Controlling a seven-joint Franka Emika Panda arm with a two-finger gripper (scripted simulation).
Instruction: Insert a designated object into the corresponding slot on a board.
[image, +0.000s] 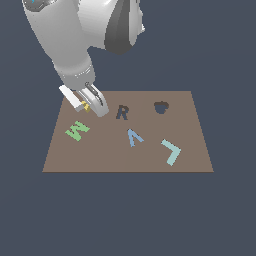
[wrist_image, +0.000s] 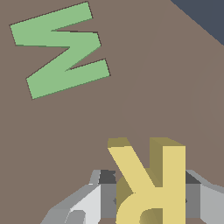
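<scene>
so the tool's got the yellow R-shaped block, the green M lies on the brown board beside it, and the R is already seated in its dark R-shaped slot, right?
Not seated. The exterior view shows the dark R-shaped slot empty; the tool holds the yellow R-shaped block off to that view's left, near the green M on the brown board.

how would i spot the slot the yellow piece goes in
On the brown board, look along the far edge, near its middle. The slot is a dark R-shaped recess; the dark recess toward the exterior view's right is rounded, not a letter.
</scene>
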